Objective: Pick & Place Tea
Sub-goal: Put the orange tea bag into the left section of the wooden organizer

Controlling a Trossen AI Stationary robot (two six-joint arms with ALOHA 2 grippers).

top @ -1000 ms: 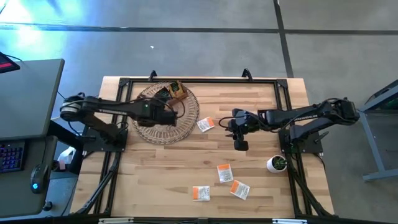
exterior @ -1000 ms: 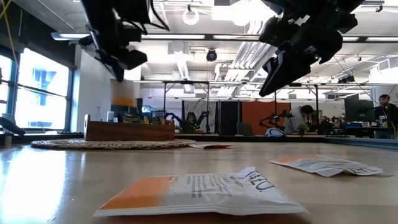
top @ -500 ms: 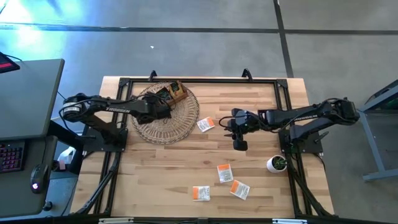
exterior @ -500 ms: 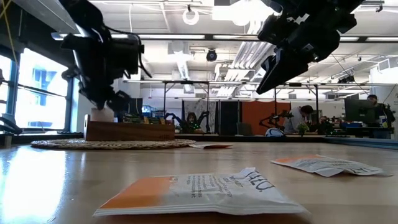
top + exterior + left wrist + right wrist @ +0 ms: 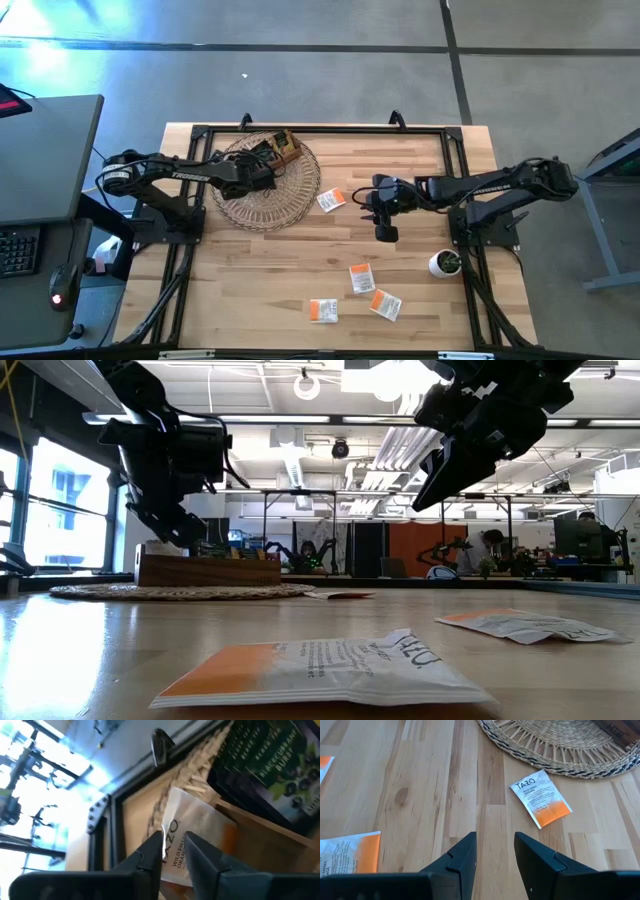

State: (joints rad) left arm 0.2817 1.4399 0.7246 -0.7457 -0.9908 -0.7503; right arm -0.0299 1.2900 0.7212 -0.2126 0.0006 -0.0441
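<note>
Four orange-and-white tea sachets are left out on the wooden table (image 5: pixel 260 270) — one just off the rim of the woven mat (image 5: pixel 300 200), namely the near-mat sachet (image 5: pixel 331 200), and three more toward the front edge: one (image 5: pixel 361 278), another (image 5: pixel 386 304) and the last (image 5: pixel 323 310). What's new: over the last second the left gripper (image 5: pixel 266 165) swung down from above the mat to the brown wooden tea box (image 5: pixel 283 147) that sits on it, and its fingers have just started to part. In the left wrist view a white Tazo orange sachet (image 5: pixel 195 835) sits right at the fingertips, tucked into a box compartment next to the dark blackcurrant sachets (image 5: pixel 272 750) (those fill the neighbouring slot). I'd read that as a drop-off in progress, though I can't tell if the fingers have fully let go of it yet. The right gripper (image 5: pixel 386 232) hasn't budged, hovering over bare table between the mat and the small white plant pot (image 5: pixel 445 263), jaws apart and empty, the near-mat sachet in its view.
</note>
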